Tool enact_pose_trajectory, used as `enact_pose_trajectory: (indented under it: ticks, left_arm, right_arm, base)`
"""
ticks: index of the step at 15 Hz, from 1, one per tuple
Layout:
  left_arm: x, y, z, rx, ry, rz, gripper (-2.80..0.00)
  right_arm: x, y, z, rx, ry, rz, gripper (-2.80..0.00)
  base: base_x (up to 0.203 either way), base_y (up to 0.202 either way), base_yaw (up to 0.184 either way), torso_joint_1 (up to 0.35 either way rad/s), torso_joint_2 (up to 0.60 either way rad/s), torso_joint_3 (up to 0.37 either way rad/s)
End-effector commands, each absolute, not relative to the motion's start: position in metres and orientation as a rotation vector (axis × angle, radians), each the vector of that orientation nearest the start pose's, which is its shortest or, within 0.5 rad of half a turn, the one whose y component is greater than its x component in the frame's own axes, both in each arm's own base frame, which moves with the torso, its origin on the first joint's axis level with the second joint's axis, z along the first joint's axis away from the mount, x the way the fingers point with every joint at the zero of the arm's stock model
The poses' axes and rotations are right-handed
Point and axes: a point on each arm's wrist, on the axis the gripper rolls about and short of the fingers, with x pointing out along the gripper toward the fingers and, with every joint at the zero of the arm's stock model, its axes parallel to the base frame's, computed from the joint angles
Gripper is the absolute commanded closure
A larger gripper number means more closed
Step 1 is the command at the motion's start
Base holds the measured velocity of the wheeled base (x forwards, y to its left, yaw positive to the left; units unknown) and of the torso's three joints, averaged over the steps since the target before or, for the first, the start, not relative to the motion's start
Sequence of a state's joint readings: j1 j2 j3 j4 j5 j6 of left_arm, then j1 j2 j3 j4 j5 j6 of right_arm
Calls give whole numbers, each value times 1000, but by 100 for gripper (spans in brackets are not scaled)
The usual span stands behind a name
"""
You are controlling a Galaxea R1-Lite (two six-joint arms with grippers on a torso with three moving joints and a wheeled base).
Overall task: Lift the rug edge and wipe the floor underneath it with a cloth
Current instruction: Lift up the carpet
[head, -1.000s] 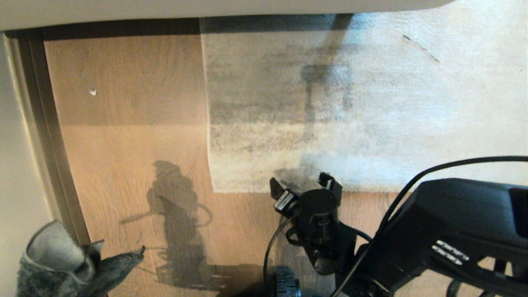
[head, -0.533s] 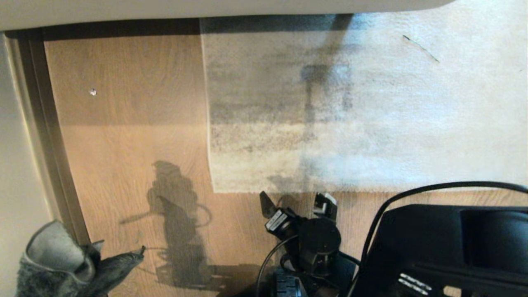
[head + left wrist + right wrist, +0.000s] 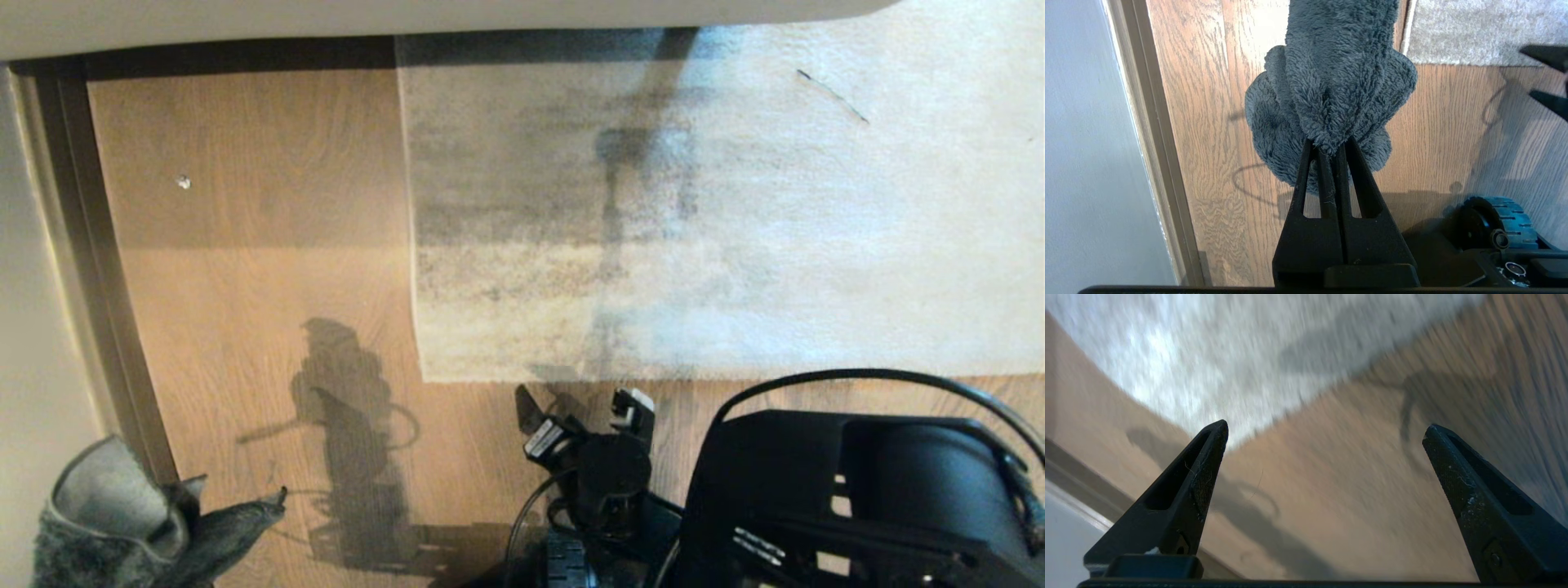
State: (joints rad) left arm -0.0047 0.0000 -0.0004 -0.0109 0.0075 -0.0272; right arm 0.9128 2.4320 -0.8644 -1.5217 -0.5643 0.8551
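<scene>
The rug [image 3: 735,245] lies flat, and its rug edge [image 3: 531,379] runs straight to a square corner [image 3: 424,377]. The wood floor [image 3: 245,286] spreads to its left and in front of it. My right gripper [image 3: 581,404] hovers over the bare floor just in front of that edge, a little right of the corner. It is open and empty. In the right wrist view my right gripper [image 3: 1327,428] points at floor [image 3: 1331,498], with the rug [image 3: 1229,355] beyond. My left gripper [image 3: 1327,147] is shut on the dark grey fluffy cloth [image 3: 1331,81], which hangs at the lower left [image 3: 122,523].
A dark skirting strip [image 3: 90,286] and a pale wall [image 3: 33,367] border the floor on the left. A pale furniture edge [image 3: 408,16] overhangs the far side. A small white speck [image 3: 184,182] lies on the planks. My base wheel [image 3: 1502,220] is close by.
My right gripper has drawn back toward me, from over the rug's near edge to above the bare floor in front of it. The left gripper and cloth have not moved.
</scene>
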Motion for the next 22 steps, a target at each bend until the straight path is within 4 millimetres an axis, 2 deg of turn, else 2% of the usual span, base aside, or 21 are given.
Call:
enact_pose_trajectory:
  ticks: [1,4,7,14,18,22]
  left_arm:
    - [-23,0,77,-28,-12,3,0]
    - [-23,0,77,-28,-12,3,0]
    - [-23,0,77,-28,-11,3,0]
    - [-23,0,77,-28,-12,3,0]
    - [-23,0,77,-28,-12,3,0]
    - [-23,0,77,-28,-11,3,0]
  right_arm:
    - [268,312,20,848,120,310,-280]
    - [287,315,32,857,44,310,-280]
    - [293,320,42,877,6,323,-280]
    - [282,321,42,864,31,341,-280]
    - [262,323,34,827,91,366,-280]
    - [263,327,26,823,98,364,-280]
  base:
    - [0,0,0,0,0,0]
    - [0,0,0,0,0,0]
    - [0,0,0,0,0,0]
    - [0,0,0,0,0,0]
    - [0,0,0,0,0,0]
    - [0,0,0,0,0,0]
